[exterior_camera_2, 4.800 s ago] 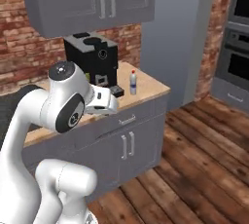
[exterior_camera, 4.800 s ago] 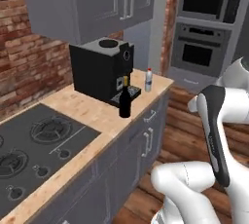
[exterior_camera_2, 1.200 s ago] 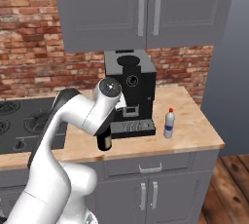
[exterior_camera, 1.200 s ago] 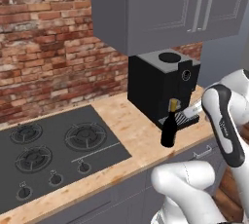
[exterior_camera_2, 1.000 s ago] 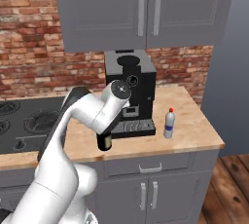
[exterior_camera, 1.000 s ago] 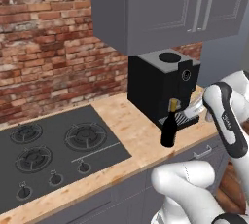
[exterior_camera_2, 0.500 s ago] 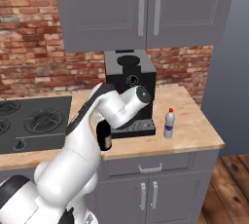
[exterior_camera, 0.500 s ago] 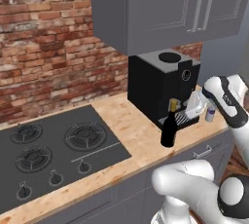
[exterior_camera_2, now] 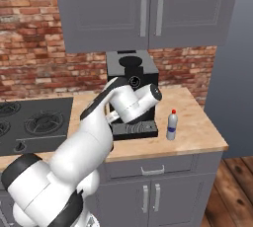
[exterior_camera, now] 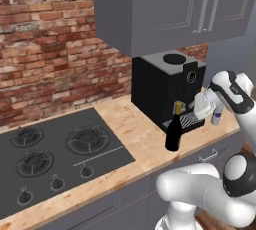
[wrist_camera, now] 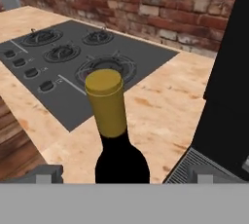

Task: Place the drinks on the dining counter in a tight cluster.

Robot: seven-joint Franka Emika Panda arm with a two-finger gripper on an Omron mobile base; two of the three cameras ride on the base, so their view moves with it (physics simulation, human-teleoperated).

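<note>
A dark wine bottle (exterior_camera: 173,130) with a tan neck stands on the wooden counter, in front of the black coffee machine. In the hand view the wine bottle (wrist_camera: 115,142) is close and centred, just ahead of my gripper (wrist_camera: 125,174). The jaws stand open, one fingertip (wrist_camera: 48,173) to each side, nothing held. From the left base view my gripper (exterior_camera: 197,109) hangs just right of the bottle. A small clear red-capped bottle (exterior_camera_2: 171,125) stands to the right of the machine. The dining counter is out of view.
The black coffee machine (exterior_camera: 167,88) stands right behind the wine bottle, its drip tray (wrist_camera: 204,167) near my right fingertip. A black stove top (exterior_camera: 55,156) lies to the left. Grey wall cabinets (exterior_camera_2: 143,9) hang above. The counter edge (exterior_camera_2: 163,158) runs in front.
Since the earliest frames the base has driven and the whole view shifted. In the last second the hand has turned and shifted slightly away from the wine bottle. The jaws stayed open.
</note>
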